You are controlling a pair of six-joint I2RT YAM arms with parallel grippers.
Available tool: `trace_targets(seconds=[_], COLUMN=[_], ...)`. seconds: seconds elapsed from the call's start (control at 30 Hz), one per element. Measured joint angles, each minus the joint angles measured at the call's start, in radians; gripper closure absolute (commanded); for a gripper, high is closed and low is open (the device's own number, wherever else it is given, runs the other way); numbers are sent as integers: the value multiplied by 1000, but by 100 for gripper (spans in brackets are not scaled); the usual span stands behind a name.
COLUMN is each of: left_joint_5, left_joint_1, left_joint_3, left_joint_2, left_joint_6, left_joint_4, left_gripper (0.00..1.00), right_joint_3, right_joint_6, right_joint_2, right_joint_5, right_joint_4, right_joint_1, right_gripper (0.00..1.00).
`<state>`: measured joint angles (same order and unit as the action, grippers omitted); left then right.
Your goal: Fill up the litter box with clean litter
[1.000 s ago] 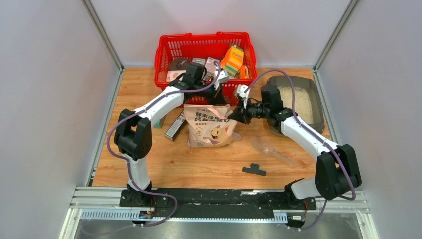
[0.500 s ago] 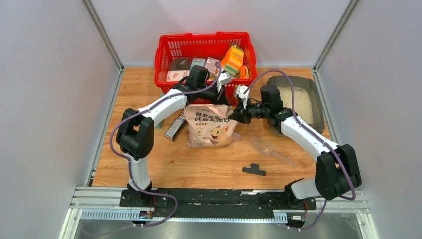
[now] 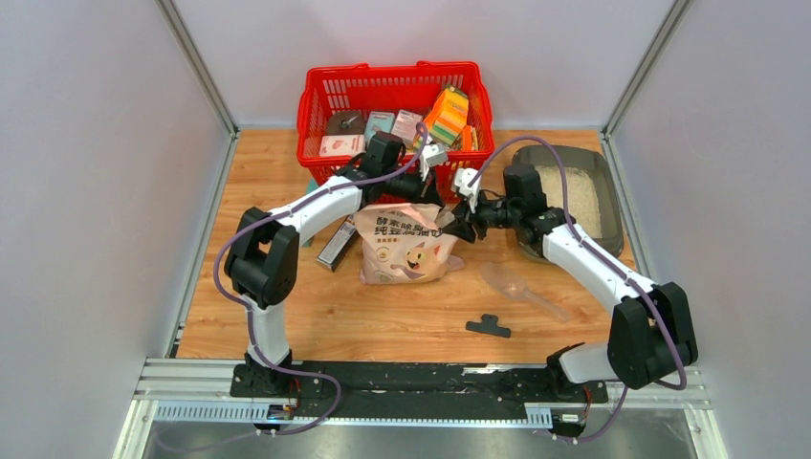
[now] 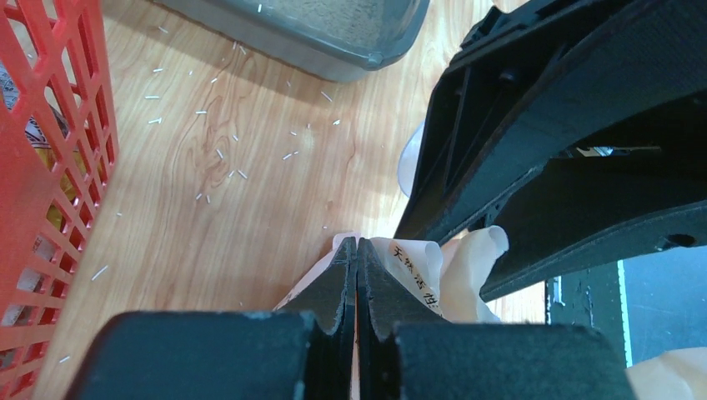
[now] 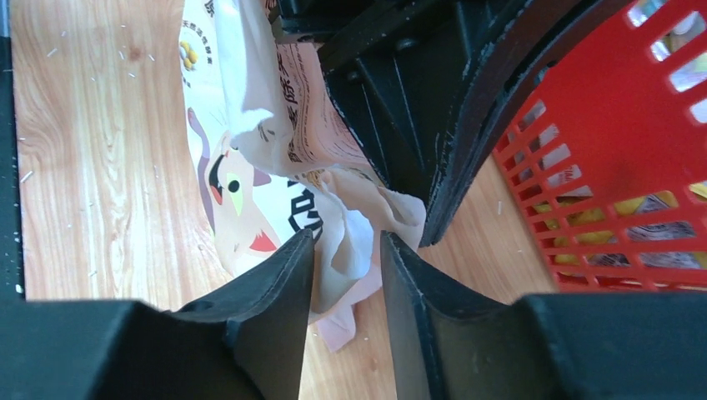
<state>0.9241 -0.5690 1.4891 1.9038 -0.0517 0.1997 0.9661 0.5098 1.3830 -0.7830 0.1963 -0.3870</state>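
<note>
the litter box (image 3: 574,152) sits at the far right of the wooden table (image 3: 287,316), close against the right wall, and you can see clean litter (image 3: 574,196) spread pale across its floor; in the left wrist view its grey wall (image 4: 333,58) shows at the top, with stray granules (image 4: 217,150) scattered over the wood in front of it. just left of the box, the bag (image 3: 406,244) with the cartoon cat stands in the middle of the table with both arms meeting at its top. your left gripper (image 3: 432,191) has its fingers (image 4: 338,283) pressed flat together with no gap, pinching the bag's crumpled top edge. your right gripper (image 3: 457,225) is part-way open: in its wrist view the fingers (image 5: 283,275) stand apart with a loose fold of the bag lying between them, not clamped. a clear scoop (image 3: 516,285) lies on the wood on the near side of the bag, towards the right, and a small black t-shaped piece (image 3: 489,327) lies nearer the arm bases. a dark flat box (image 3: 337,244) lies just left of the bag. behind it all, the red basket (image 3: 316,105) stands against the back wall, packed with small boxes and packets. plain grey panels close in the table on three sides, and a metal rail (image 3: 191,368) runs along the near edge where the arms are bolted
</note>
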Motion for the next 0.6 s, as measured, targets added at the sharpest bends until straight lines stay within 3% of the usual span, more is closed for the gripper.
trace_targets(seconds=[0.2,0.6], left_joint_5=[3,21], left_joint_1=[0,1], left_joint_3=[0,0], left_joint_2=[0,0], left_joint_6=[6,28], left_joint_4=[-4,-2], left_gripper=[100,100], right_joint_3=[0,12], right_joint_6=[62,81], right_joint_2=[-18,11], right_joint_5=[18,14], right_joint_4=[26,0], right_joint_1=[16,20], right_gripper=[48,41])
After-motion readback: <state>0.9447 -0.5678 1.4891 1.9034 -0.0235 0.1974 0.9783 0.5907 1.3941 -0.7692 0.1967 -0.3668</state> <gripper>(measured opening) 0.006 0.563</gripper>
